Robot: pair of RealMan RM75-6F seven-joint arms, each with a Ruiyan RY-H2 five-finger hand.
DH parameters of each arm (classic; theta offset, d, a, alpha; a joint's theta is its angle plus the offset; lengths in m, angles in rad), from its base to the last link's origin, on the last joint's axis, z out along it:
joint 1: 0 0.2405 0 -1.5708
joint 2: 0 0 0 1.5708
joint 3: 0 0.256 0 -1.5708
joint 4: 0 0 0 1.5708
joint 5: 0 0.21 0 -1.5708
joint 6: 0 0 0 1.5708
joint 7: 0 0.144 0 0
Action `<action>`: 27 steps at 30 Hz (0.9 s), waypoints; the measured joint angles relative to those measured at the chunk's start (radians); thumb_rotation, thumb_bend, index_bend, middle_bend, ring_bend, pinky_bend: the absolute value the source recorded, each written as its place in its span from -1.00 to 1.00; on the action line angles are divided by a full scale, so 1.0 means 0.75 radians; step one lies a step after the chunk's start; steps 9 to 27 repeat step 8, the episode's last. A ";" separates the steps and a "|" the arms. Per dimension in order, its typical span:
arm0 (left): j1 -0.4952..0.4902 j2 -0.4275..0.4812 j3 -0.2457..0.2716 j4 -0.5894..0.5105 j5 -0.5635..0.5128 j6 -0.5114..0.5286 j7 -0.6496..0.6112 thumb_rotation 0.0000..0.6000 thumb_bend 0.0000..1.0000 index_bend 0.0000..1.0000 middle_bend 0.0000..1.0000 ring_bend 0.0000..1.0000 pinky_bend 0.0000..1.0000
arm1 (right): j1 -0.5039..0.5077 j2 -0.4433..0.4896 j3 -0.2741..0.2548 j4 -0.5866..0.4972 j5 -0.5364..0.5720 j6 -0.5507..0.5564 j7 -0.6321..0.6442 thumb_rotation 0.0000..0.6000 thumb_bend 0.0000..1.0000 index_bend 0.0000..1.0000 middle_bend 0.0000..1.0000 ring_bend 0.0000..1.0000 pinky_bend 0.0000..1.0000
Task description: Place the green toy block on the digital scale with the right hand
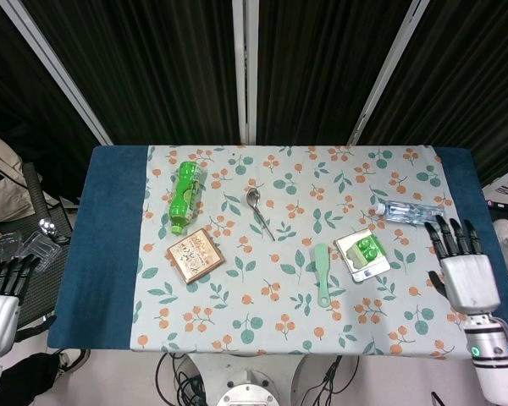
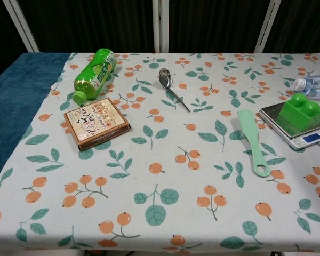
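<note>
The green toy block sits on the plate of the small digital scale at the right of the table. Nothing touches it. My right hand is off to the right of the scale, over the blue cloth near the table's right edge, fingers spread and empty. It does not show in the chest view. My left hand hangs beyond the table's left edge, fingers straight and apart, holding nothing.
A clear water bottle lies behind the scale. A mint green brush lies left of the scale. A spoon, a green bottle and a small flat box lie further left on the floral cloth.
</note>
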 measured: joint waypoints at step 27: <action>-0.017 -0.002 0.000 -0.009 0.013 -0.021 0.022 1.00 -0.89 -0.95 -0.95 -1.00 -1.00 | -0.196 -0.119 -0.026 0.409 -0.063 0.109 0.417 1.00 -0.75 -1.00 -1.00 -1.00 -1.00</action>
